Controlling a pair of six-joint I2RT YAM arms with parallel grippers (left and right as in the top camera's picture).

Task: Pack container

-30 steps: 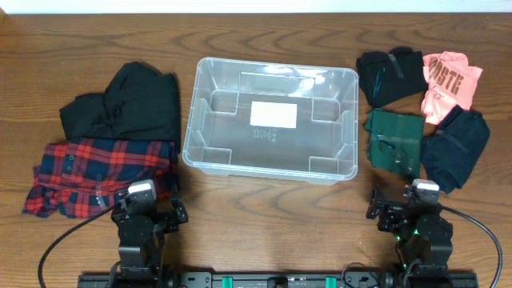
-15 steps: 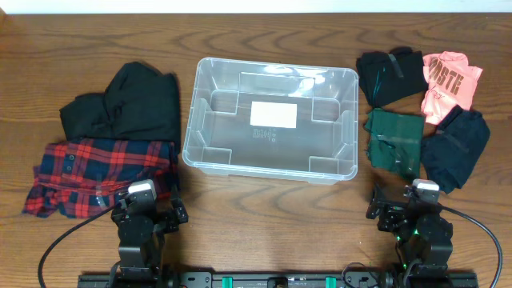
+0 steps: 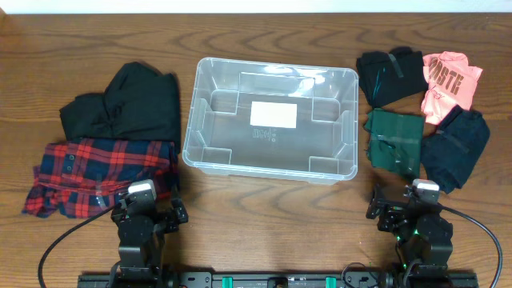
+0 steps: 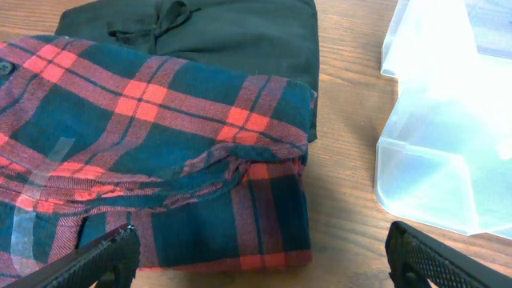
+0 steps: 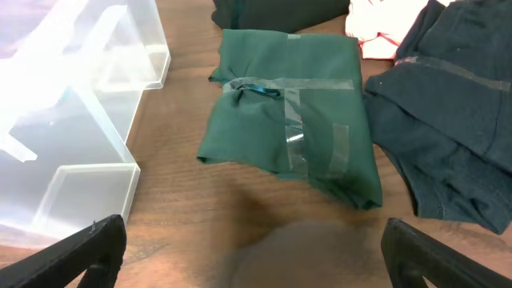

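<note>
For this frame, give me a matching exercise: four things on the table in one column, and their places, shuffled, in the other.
Things:
1. red plaid shirt
2. green folded garment
3. pink shirt
4. container

Places:
A. middle of the table, nothing inside it
B. far back right
C. left of the container, towards the front
D. immediately right of the container

Pairs: 1-C, 2-D, 3-B, 4-A
</note>
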